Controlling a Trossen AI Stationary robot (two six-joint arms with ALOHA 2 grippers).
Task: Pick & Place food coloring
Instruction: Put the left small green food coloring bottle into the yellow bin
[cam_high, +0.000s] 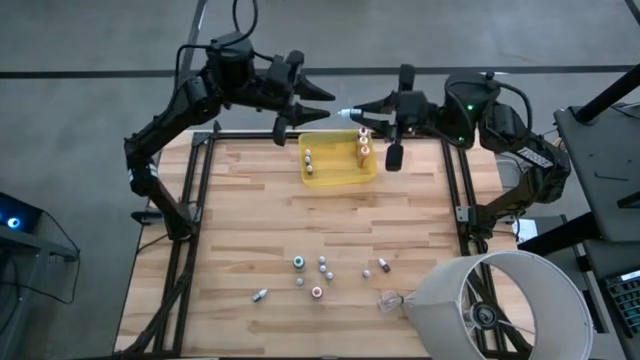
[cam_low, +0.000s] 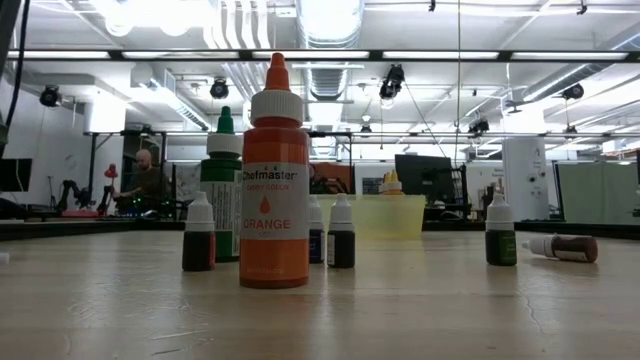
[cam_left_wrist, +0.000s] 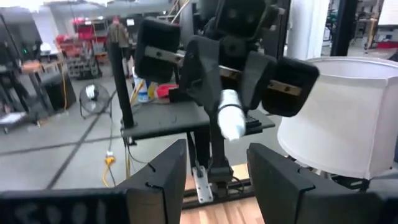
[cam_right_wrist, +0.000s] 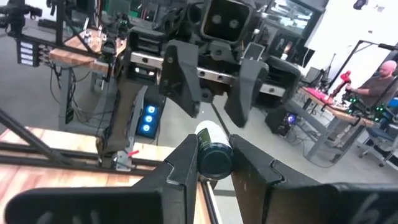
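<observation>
My right gripper (cam_high: 362, 110) is shut on a small food coloring bottle (cam_right_wrist: 213, 151) and holds it high above the table's far edge. My left gripper (cam_high: 322, 105) faces it from the left, open, its fingertips just short of the bottle's white cap (cam_high: 345, 113). Under them a translucent yellow tray (cam_high: 340, 178) holds some bottles, two of them orange (cam_high: 363, 148). Several more bottles (cam_high: 322, 268) stand or lie near the table's front. In the low view a large orange bottle (cam_low: 274, 190) and a green one (cam_low: 222, 190) stand closest; neither gripper shows there. My right gripper pinches the bottle's body (cam_right_wrist: 214, 163) between its two fingers (cam_right_wrist: 181, 163). The fingers come level from the table's right and lie along the bottle. Its dark base faces the wrist and its white cap (cam_left_wrist: 231, 119) sticks out past the fingertips toward my left gripper. The bottle is clear of everything.
A white lampshade (cam_high: 500, 305) lies over the table's near right corner, with a clear plastic scrap (cam_high: 390, 298) beside it. Black frame rails (cam_high: 200, 180) run along the table's left and right sides. Bare wood lies between the tray and the loose bottles.
</observation>
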